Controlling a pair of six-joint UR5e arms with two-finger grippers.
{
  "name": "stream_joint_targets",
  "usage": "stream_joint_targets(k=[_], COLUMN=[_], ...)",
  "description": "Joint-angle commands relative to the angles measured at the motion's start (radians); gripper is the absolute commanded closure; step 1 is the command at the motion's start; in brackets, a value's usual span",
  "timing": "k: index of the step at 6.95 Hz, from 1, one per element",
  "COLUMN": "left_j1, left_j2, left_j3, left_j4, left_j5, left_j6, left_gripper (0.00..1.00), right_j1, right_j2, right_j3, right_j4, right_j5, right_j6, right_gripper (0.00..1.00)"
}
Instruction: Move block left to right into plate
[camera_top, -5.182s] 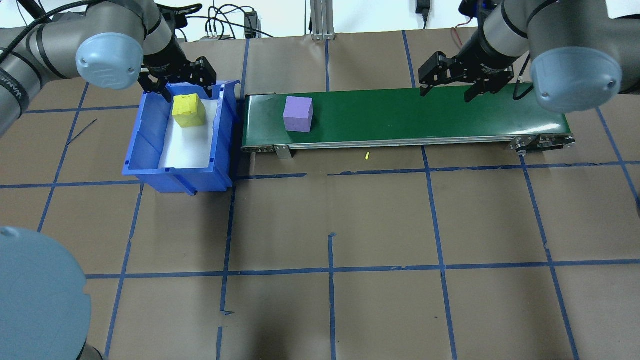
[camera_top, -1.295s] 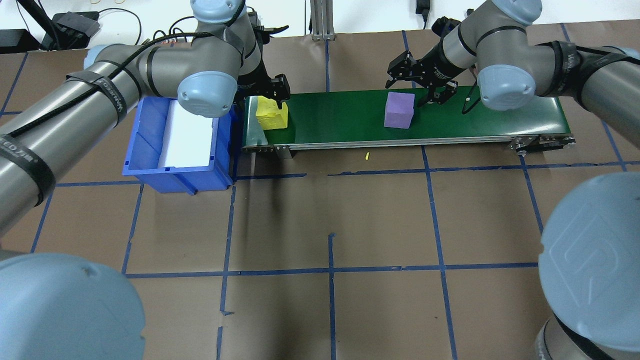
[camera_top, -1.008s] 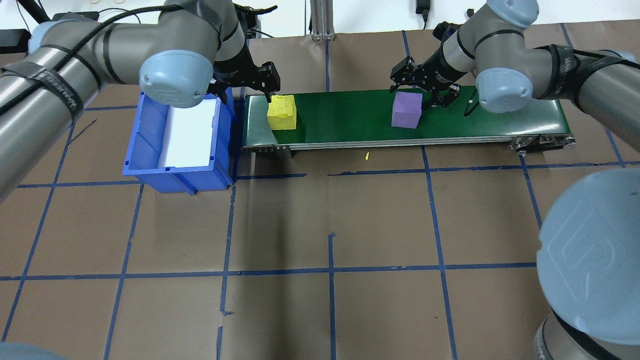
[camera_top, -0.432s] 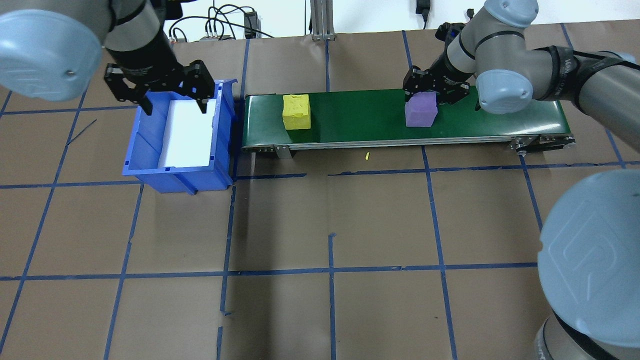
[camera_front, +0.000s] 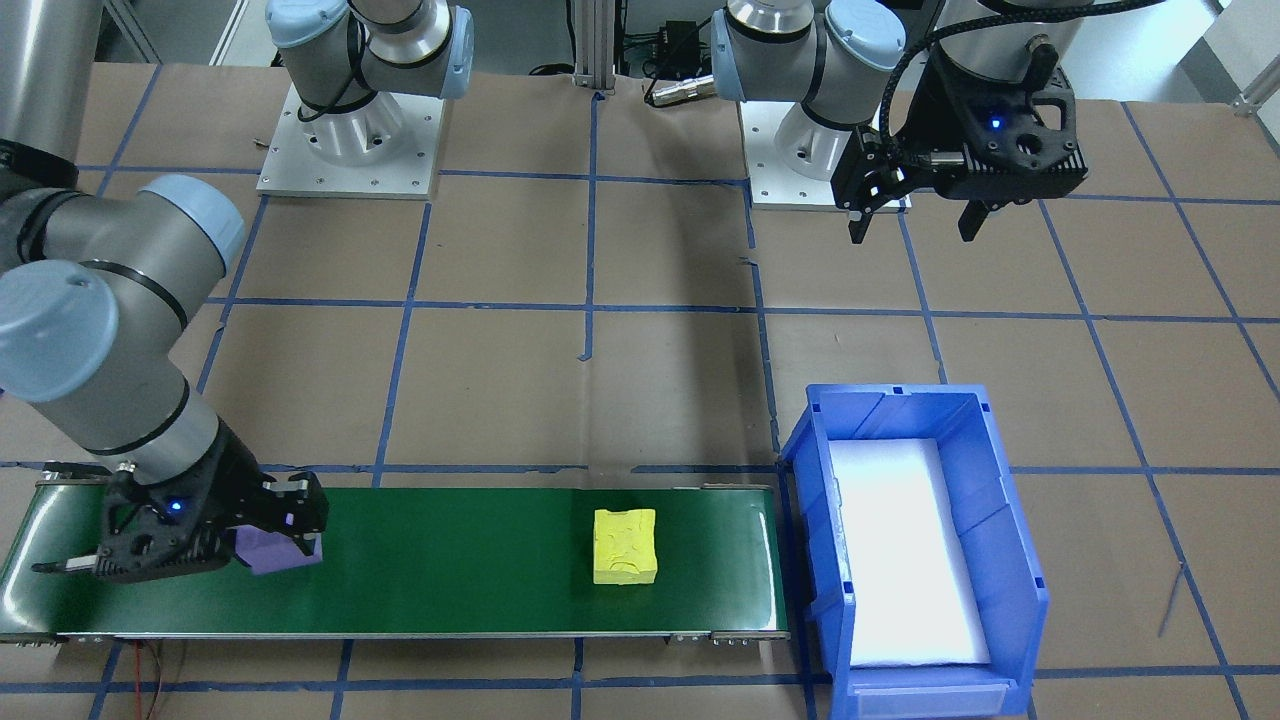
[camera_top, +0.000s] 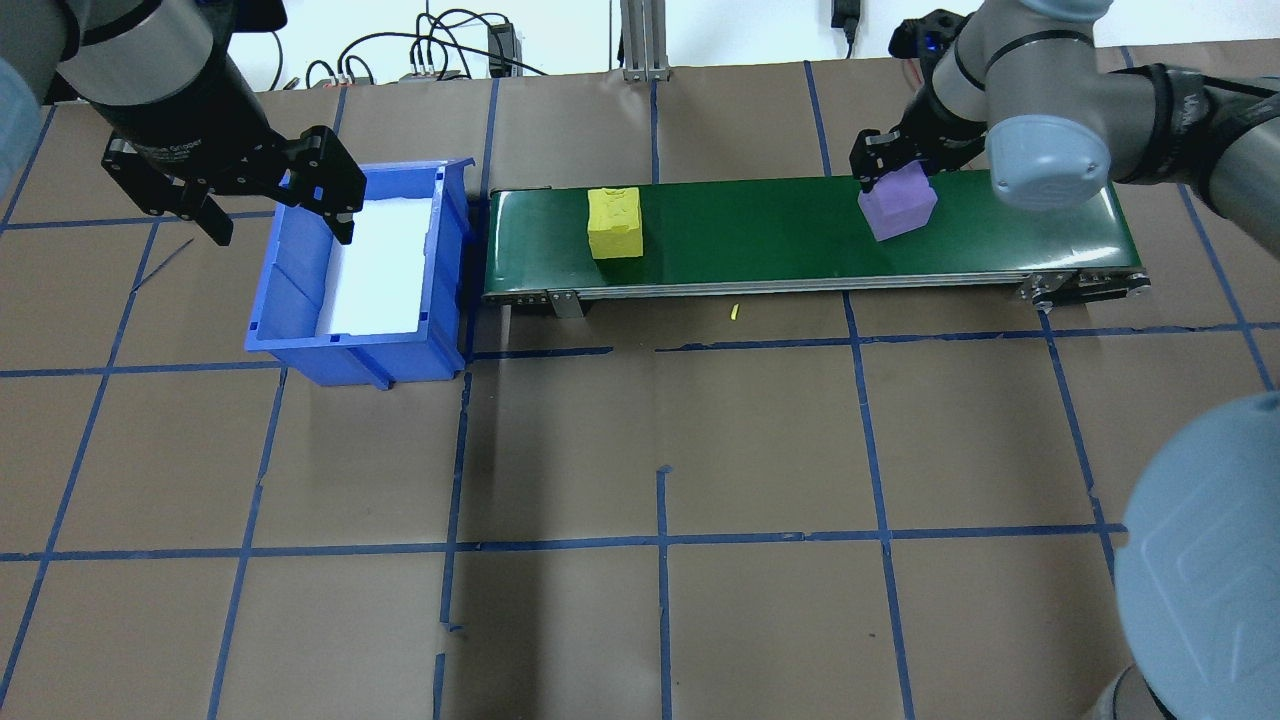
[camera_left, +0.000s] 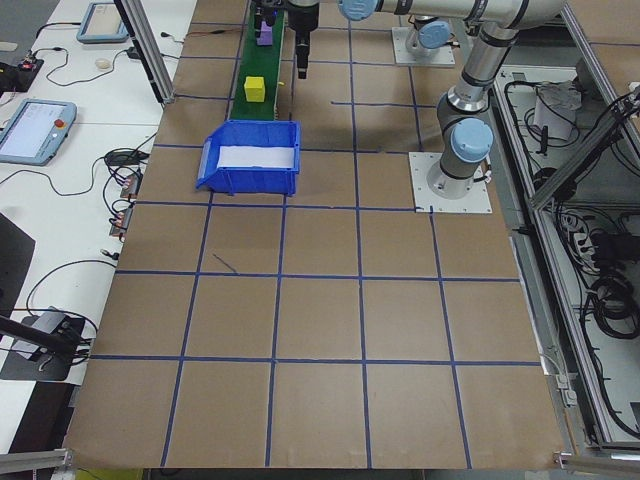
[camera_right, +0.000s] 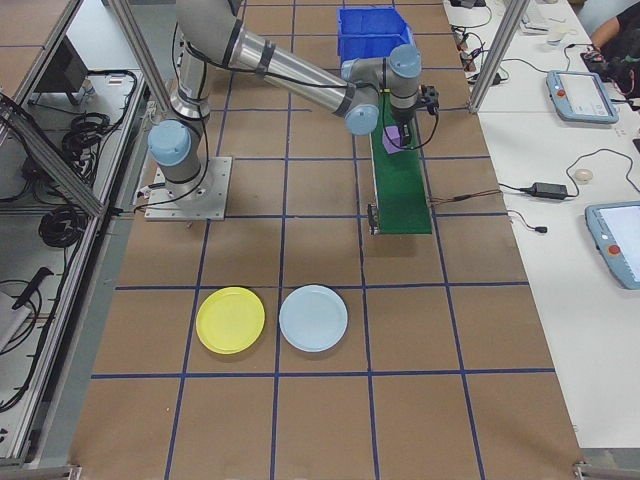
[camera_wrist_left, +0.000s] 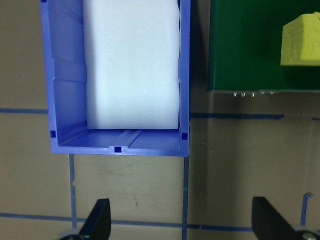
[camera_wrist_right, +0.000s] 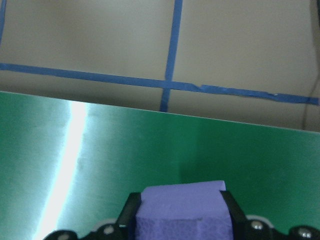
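Observation:
My right gripper (camera_top: 895, 178) is shut on the purple block (camera_top: 900, 205) and holds it tilted just above the green conveyor belt (camera_top: 760, 235), toward the belt's right end. In the right wrist view the purple block (camera_wrist_right: 182, 210) sits between the fingers. A yellow block (camera_top: 614, 222) rests on the belt near its left end. My left gripper (camera_top: 280, 228) hangs open and empty over the left rim of the blue bin (camera_top: 300, 300). A yellow plate (camera_right: 231, 320) and a light blue plate (camera_right: 313, 317) lie on the table, seen only in the exterior right view.
The blue bin (camera_front: 1010, 540) holds only a white foam pad. The conveyor's metal end rollers (camera_top: 1085, 285) jut out at the right. Brown paper with blue tape lines covers the table (camera_top: 660, 450). Cables lie along the far edge.
My right gripper has closed on the purple block, then lifted it and carried it rightward. The yellow block has ridden right along the belt. My left gripper has drawn back leftward, open.

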Motion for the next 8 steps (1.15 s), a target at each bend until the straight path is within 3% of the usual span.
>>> stream_joint_targets(k=[1, 3, 4, 5, 7, 8], left_j1=[0.022, 0.033, 0.056, 0.055, 0.055, 0.056], left_j2=[0.0, 0.003, 0.002, 0.011, 0.012, 0.012], left_j3=[0.025, 0.031, 0.03, 0.016, 0.015, 0.015], left_j4=[0.001, -0.022, -0.031, -0.052, -0.053, -0.053], left_j5=[-0.007, -0.028, -0.062, -0.056, -0.062, -0.062], left_j6=[0.038, 0.041, 0.036, 0.036, 0.038, 0.039], left_gripper=[0.0, 0.0, 0.0, 0.0, 0.0, 0.0], right_j1=[-0.236, -0.563, -0.661, -0.725, -0.788, -0.817], right_j2=[-0.09, -0.093, -0.09, -0.063, 0.058, 0.086], right_j3=[0.007, 0.079, 0.116, 0.13, 0.138, 0.139], right_j4=[0.108, 0.109, 0.098, 0.042, -0.099, -0.106], right_j5=[-0.033, -0.05, -0.048, -0.047, -0.035, -0.048], right_j6=[-0.396, -0.85, -0.892, -0.965, -1.036, -1.038], right_gripper=[0.63, 0.61, 0.6, 0.6, 0.54, 0.01])
